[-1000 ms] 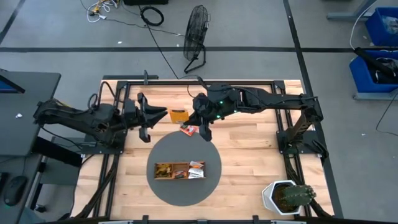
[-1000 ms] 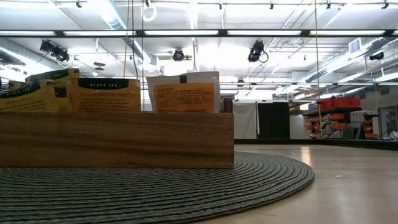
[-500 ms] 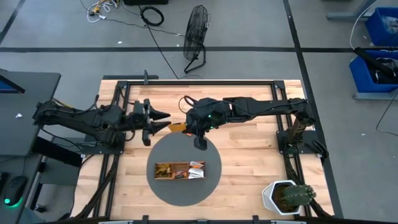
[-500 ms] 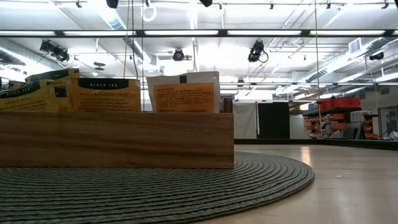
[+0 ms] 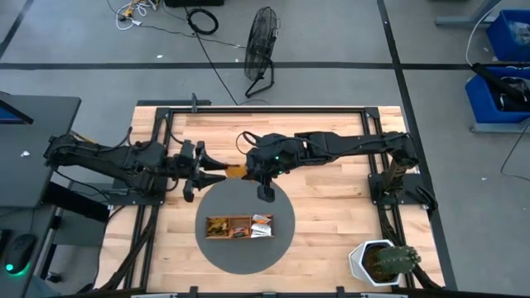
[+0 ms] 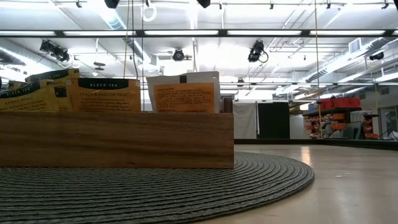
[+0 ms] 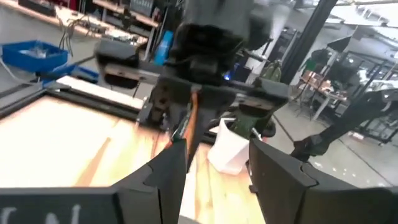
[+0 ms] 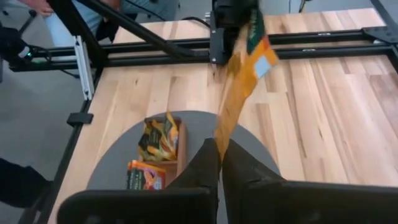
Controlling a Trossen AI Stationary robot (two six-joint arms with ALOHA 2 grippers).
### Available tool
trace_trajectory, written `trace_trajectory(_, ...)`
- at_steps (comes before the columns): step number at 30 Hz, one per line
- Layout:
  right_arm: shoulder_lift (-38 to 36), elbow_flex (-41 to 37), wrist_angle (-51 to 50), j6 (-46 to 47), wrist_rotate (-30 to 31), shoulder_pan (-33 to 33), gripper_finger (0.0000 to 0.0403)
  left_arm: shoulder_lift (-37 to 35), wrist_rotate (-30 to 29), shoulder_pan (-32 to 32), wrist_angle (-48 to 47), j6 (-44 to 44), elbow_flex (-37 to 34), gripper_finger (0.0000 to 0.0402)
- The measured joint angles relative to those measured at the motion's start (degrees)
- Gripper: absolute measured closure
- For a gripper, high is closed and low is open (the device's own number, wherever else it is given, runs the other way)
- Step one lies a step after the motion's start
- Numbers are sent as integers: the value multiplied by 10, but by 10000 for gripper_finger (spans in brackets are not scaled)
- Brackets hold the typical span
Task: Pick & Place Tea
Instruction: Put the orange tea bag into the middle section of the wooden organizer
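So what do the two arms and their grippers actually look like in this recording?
Both are dark, near-black jointed arms built of boxy links. The left gripper and the right gripper each end in two dark, flat, tapered fingers. A small green light glows on the right arm's wrist housing, and a thin dark cable loops beside it. Some white printed letters can be made out on the left gripper.
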Motion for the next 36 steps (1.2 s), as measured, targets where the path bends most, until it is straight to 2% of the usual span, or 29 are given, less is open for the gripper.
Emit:
trace_trajectory(16, 0, 0, 4, 6, -6, 19, 403, 2, -54, 1, -13, 29, -1, 225)
trace_trajectory(22, 0, 0, 4, 10, -6, 18, 403, 2, -5, 1, -15, 14, -1, 225)
trace_trajectory(26, 0, 0, 4, 14, -6, 18, 403, 3, 5, 1, -16, 6, -1, 232)
trace_trajectory(31, 0, 0, 4, 15, -6, 18, 403, 3, 5, 1, -16, 12, -1, 284)
trace_trajectory(36, 0, 0, 4, 18, -5, 18, 403, 3, 5, 0, -15, 35, -1, 377)
